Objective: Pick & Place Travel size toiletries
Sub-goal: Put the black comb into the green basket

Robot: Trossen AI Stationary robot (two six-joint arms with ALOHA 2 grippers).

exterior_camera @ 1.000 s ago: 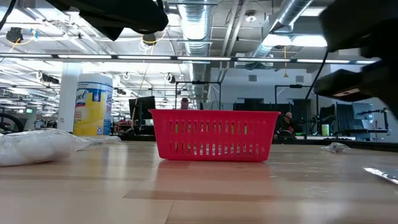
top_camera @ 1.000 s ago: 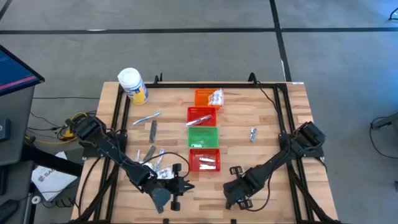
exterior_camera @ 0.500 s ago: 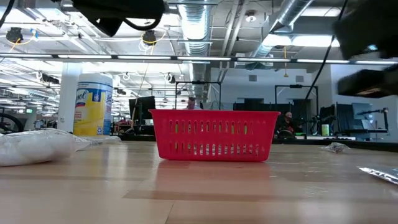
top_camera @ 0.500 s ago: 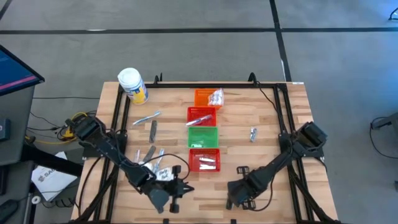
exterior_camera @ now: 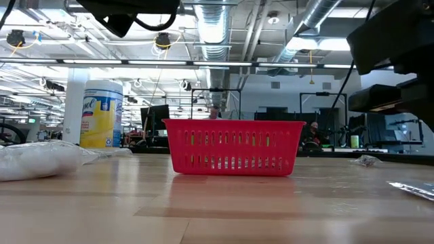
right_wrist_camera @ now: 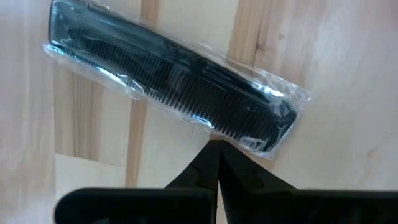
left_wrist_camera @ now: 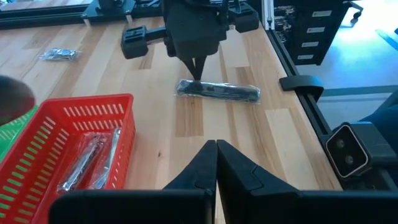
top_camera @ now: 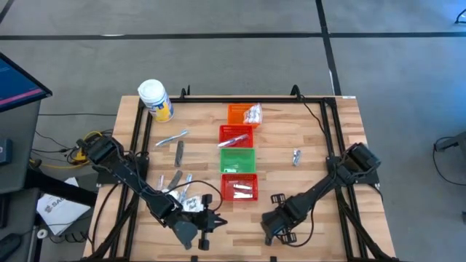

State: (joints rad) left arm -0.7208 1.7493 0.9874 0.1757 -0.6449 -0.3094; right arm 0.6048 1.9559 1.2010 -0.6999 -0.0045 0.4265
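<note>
Right claw (right_wrist_camera: 214, 149), fingers pressed together and holding nothing, hovers just over a black comb (right_wrist_camera: 168, 81) sealed in clear wrap, flat on the counter (right_wrist_camera: 323, 43) at frame centre. It looks light, stiff and slippery; pinching across the spine seems safest. Left claw (left_wrist_camera: 216, 149) waits, fingers together and empty.

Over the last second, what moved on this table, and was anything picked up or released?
Only the right gripper moved: it swung away from the near red basket, then came back, and now its shut fingers hang just above the wrapped black comb. Nothing was gripped or let go. The left gripper, also shut, kept its place near the front edge, and the baskets and loose toiletries lie as before.
</note>
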